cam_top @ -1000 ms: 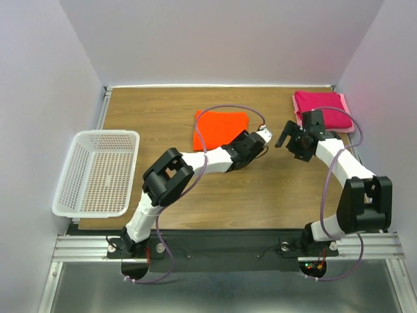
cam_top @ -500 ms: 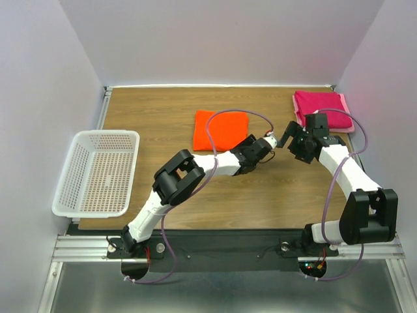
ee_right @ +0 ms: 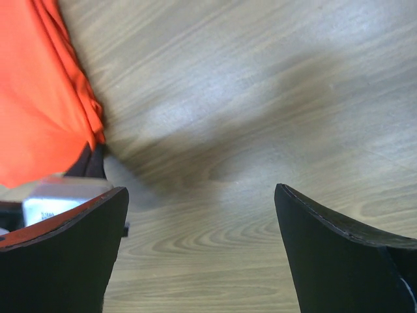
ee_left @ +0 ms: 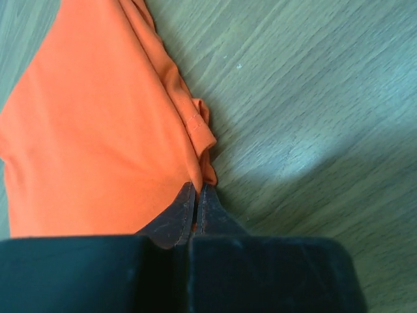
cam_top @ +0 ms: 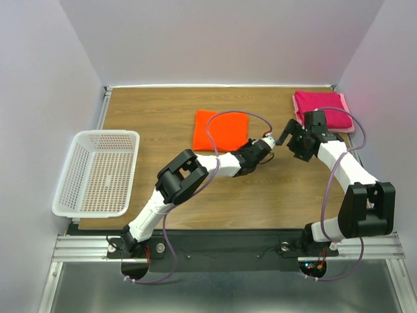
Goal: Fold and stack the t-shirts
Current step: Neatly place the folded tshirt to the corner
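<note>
Left wrist: my left gripper (ee_left: 197, 190) clamps the orange t-shirt (ee_left: 98, 130) by its corner, probably to stack it; right gripper (ee_right: 201, 190) gapes empty

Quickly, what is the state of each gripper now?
Left gripper: shut on a corner of the orange shirt.
Right gripper: open, holding nothing.

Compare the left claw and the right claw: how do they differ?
The left claw is shut, pinching the corner of the orange t-shirt; the right claw is open and holds nothing. The left claw meets cloth; the right claw hangs over the wooden table. Both are near that shirt's corner.
</note>
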Controlling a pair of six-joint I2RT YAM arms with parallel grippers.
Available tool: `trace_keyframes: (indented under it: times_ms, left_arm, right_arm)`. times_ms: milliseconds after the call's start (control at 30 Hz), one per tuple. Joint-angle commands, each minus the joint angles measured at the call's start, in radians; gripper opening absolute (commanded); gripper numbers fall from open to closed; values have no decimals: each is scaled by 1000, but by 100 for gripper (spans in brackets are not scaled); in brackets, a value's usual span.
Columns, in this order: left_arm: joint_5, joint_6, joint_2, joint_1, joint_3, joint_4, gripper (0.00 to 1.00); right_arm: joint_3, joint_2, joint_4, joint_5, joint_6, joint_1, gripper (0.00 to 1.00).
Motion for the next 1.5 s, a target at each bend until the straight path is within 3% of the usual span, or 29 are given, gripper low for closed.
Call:
trace_keyframes:
  times_ms: [0, 433, 767, 1067, 1467]
  left_arm:
    - [50, -62, -125, 22, -76, 14, 0]
    - [151, -127, -266, 90, -127, -23, 0]
    - [209, -187, -276, 118, -103, -66, 0]
    - [239, -225, -259, 119, -41, -106, 0]
    - [239, -248, -289, 127, -20, -117, 0]
  right_arm:
    - [55, 18, 47, -43, 40, 2, 100]
    - [110, 267, 323, -270, 216, -7, 100]
    - [112, 495, 684, -499, 351, -3, 100]
    - [274, 716, 716, -539, 427, 103, 100]
    - [253, 745, 713, -505, 460, 154, 97]
